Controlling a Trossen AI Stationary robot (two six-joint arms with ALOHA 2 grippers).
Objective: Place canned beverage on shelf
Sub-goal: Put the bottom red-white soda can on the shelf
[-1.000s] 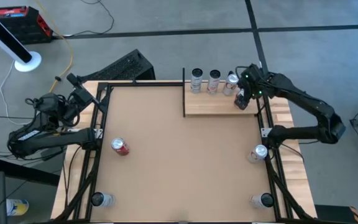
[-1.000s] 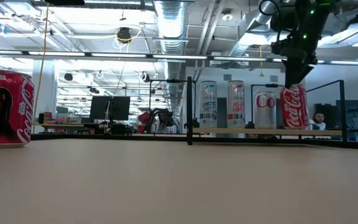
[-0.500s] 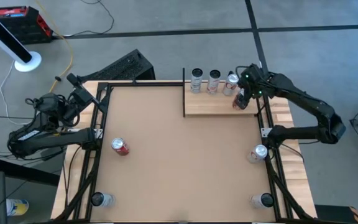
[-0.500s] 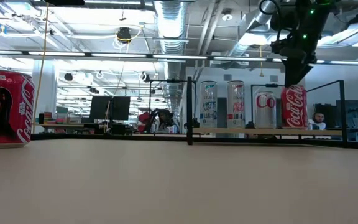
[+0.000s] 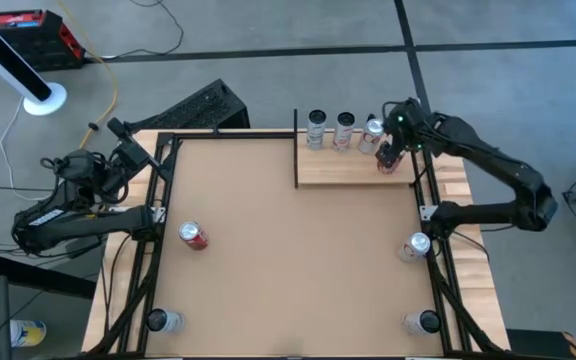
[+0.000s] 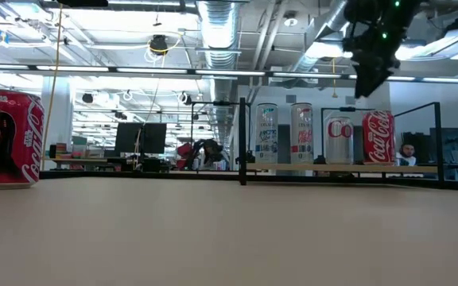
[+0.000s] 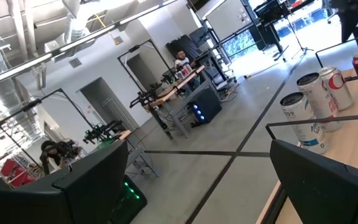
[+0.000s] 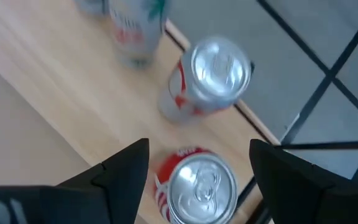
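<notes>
The shelf (image 5: 348, 172) stands at the table's far right, and several cans are upright on it. The red cola can (image 6: 378, 137) (image 8: 194, 182) is the one at the shelf's right end, beside a silver can with red print (image 8: 211, 74). My right gripper (image 6: 366, 86) (image 8: 197, 149) hangs open above the red can. It is clear of the can's top, with one finger out to either side. At the table's left edge my left gripper (image 5: 128, 150) (image 7: 197, 180) is open and holds nothing.
A second red can (image 5: 193, 235) (image 6: 6, 139) stands on the brown tabletop near the left edge. Silver cans stand at the near left corner (image 5: 163, 320), at the near right corner (image 5: 423, 322) and at the right edge (image 5: 415, 245). Thin black uprights (image 6: 242, 139) frame the shelf.
My right gripper has risen from the top of the red can and tipped a little. It now hangs clear above the can. The can stays upright on the shelf where it was.
</notes>
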